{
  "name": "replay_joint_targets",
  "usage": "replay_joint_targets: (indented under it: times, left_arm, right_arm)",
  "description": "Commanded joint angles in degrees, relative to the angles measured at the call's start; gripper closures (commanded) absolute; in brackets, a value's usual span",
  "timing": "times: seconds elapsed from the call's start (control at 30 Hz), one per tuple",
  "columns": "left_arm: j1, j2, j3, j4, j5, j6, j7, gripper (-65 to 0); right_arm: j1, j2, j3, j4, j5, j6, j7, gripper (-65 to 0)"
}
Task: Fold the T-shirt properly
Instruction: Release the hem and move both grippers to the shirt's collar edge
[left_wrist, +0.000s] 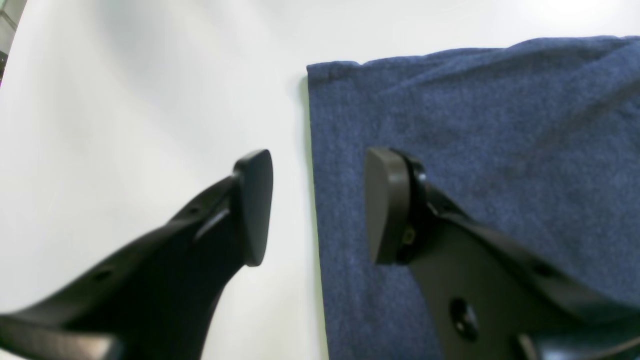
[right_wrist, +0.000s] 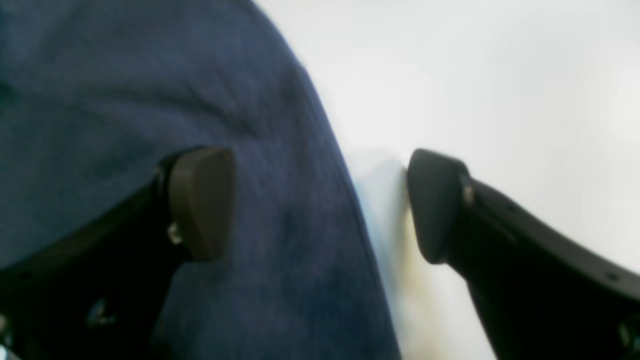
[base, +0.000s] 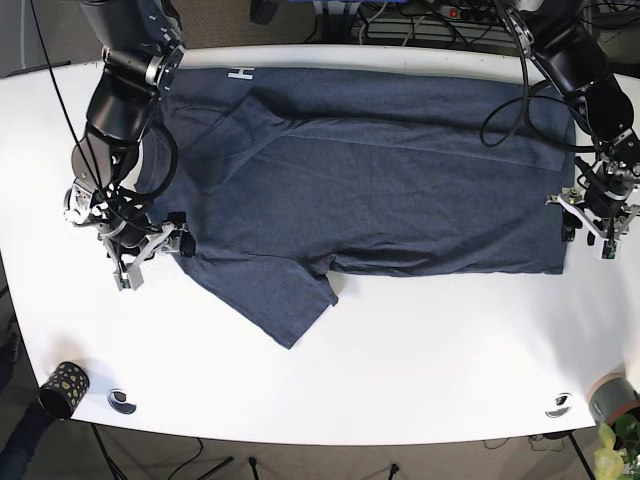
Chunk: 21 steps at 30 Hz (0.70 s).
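Note:
A navy T-shirt (base: 380, 180) lies spread flat across the white table (base: 420, 350), with one sleeve pointing toward the front edge. My left gripper (base: 592, 228) is at the shirt's right edge. In the left wrist view it (left_wrist: 317, 207) is open and straddles that edge, one finger over the cloth (left_wrist: 475, 125) and one over bare table. My right gripper (base: 150, 250) sits at the shirt's left edge beside the sleeve. The right wrist view shows it (right_wrist: 320, 205) open too, one finger over the fabric (right_wrist: 150, 75) and the other over the table. Neither holds anything.
A dark dotted cup (base: 60, 388) and a small round object (base: 121, 401) sit at the front left corner. Another small round object (base: 559, 405) and a grey cup (base: 610, 397) are at the front right. Cables run behind the table's far edge.

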Motion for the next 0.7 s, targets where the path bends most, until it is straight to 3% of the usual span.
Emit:
replay_joint_targets:
  times: [0.0,0.1,0.3,0.43,0.67]
  left_arm:
    - [-1.3,-1.0,0.1,0.9,-0.8,0.1,-1.4,-26.9]
    - [-1.2,-1.0,-0.1,0.9,-0.8,0.1,-1.4,-27.1]
    - [-1.2,-1.1,-0.1,-3.0,-0.8,0.1,-1.5,-27.1]
    - [-1.3,-2.2,0.0,-4.5,-0.8,0.1,-1.5,-27.2]
    - [-3.8,-3.7,0.2,-9.6,-0.8,0.1,-1.4,-27.5]
  right_arm:
    - [2.1,0.9,0.1,-1.3,0.2,0.32,1.5,-50.3]
    - [2.2,0.1,-0.5,-1.9,0.2,0.32,2.3,-50.3]
    - [2.3,-1.6,-7.9,-1.9,0.2,0.32,4.8,-50.3]
    - [2.3,-3.7,-7.1,-2.0,0.0,0.32,4.9,-50.3]
    - [2.3,-3.9,-6.8,-2.0,-0.1,0.32,4.9,-49.9]
